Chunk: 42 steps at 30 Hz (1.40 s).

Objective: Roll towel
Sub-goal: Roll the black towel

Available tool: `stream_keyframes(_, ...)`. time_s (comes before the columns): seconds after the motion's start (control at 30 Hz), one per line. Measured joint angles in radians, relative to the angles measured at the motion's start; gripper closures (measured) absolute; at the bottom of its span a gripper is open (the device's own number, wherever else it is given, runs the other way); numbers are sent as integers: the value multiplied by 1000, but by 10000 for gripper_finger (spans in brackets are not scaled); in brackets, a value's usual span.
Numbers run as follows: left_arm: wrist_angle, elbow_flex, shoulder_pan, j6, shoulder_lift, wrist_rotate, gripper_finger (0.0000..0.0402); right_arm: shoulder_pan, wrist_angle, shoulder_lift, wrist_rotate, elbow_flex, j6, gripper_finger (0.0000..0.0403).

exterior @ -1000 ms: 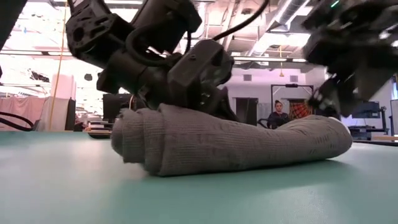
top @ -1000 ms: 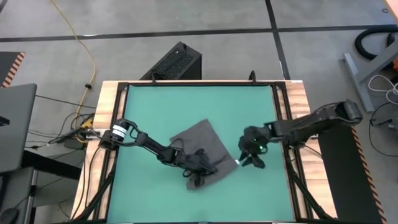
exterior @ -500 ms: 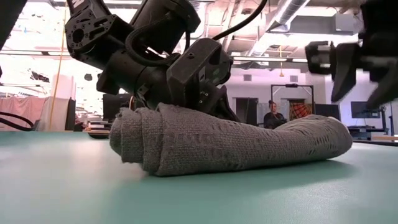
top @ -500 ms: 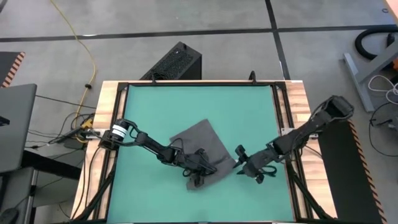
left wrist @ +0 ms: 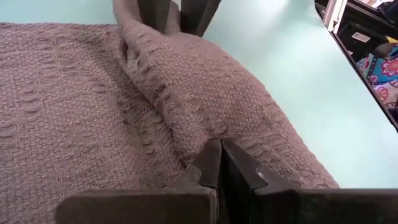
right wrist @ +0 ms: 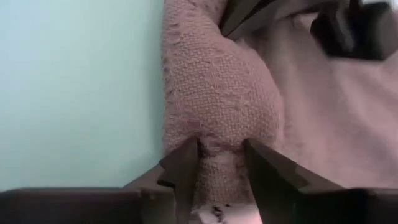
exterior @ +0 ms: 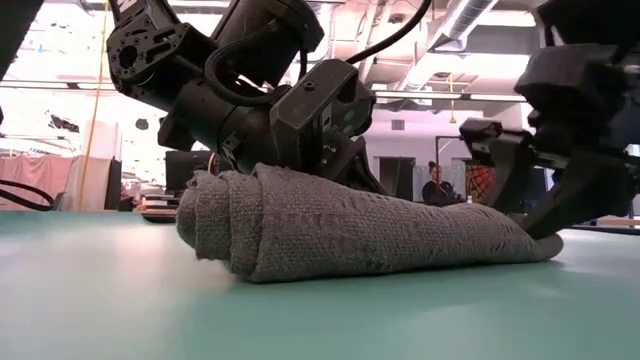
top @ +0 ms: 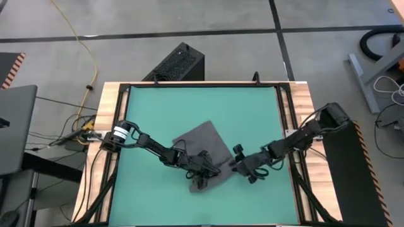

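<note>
The dark grey towel [top: 203, 142] lies on the teal mat [top: 164, 107], with its near part rolled into a thick roll [exterior: 330, 230] and its far part flat. My left gripper [top: 202, 175] is shut, and its tips [left wrist: 219, 152] rest on the towel beside the roll. In the low view it stands behind the roll's left part [exterior: 320, 130]. My right gripper [top: 236, 165] is at the roll's right end [exterior: 530, 225] and is closing on it. My left gripper sets its shut fingertips [left wrist: 211, 163] down on the towel at the crease [left wrist: 180, 155] where the roll meets the flat cloth, slanting down. Whether any cloth is caught between them, I cannot tell. My right gripper has the roll's right end [right wrist: 221, 158] between its two fingers [right wrist: 185, 163], coming down at a slant from the table's right side, along the roll. Several layers lie between them. The end is pressed flat on the mat [exterior: 545, 245].
Bare teal mat lies all around the towel inside a wooden frame [top: 107, 126]. A black box [top: 178, 63] stands on the floor beyond the far edge. A person [exterior: 437, 185] sits far off in the room.
My right gripper has gone down and toward the table's left, onto the roll's right end. That end, rounded and high before, now lies flattened under the fingers. The rest of the roll has stayed in place.
</note>
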Motion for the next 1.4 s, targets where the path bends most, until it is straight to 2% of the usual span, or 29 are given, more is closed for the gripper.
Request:
stream_keyframes(0.07,-7,0,0,0,-10,8,402,-16,-32,3,-88,2,84,270)
stream_keyframes(0.23,-44,-8,-7,30,-80,7,401,-66,-80,-3,-359,2,280,379)
stream_keyframes(0.37,-47,-9,-15,96,-148,-35,401,-97,-96,3,-583,4,459,375)
stream_keyframes(0.43,-7,-8,-22,129,-170,-73,402,-109,-96,3,-651,10,508,374)
stream_keyframes(0.6,157,9,-46,194,-160,-98,402,-124,-92,4,-717,24,635,382)
stream_keyframes(0.73,152,76,-56,217,-90,-100,402,-147,-66,6,-807,23,782,381)
stream_keyframes(0.83,115,166,-59,224,-18,-55,402,-160,-65,6,-833,22,887,379)
stream_keyframes(0.9,31,216,-59,224,25,-42,402,-167,-63,6,-845,23,925,379)
stream_keyframes(1.07,-90,298,-53,224,85,-54,401,-169,-67,6,-909,23,977,376)
stream_keyframes(1.27,-124,270,-51,209,89,-63,401,-191,-59,3,-956,23,913,342)
stream_keyframes(1.4,-110,244,-52,185,89,-64,401,-221,-105,-49,-993,23,875,312)
